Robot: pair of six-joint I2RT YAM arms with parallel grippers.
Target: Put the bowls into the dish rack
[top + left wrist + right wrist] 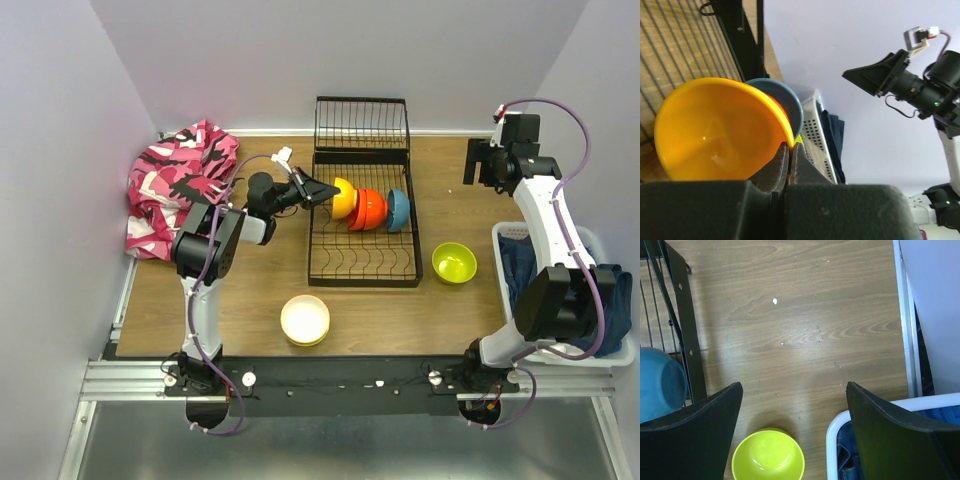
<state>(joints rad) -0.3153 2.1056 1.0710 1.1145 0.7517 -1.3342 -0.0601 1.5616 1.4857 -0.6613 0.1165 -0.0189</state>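
The black wire dish rack (330, 262) stands mid-table, its flap raised at the back. A yellow bowl (344, 197), an orange-red bowl (370, 209) and a blue bowl (399, 209) stand on edge in it. My left gripper (326, 190) is shut on the yellow bowl's (715, 130) rim, the fingertips (780, 157) pinching its edge. A lime green bowl (454, 263) sits on the table right of the rack, and a cream-white bowl (305, 320) near the front. My right gripper (482, 163) hangs open above the back right, over the bare table.
A pink patterned cloth (175, 185) lies bunched at the back left. A white basket (505, 232) of blue cloth stands at the right edge, its rim (832, 432) just under my right finger. The rack's frame (686, 335) runs along the left of the right wrist view.
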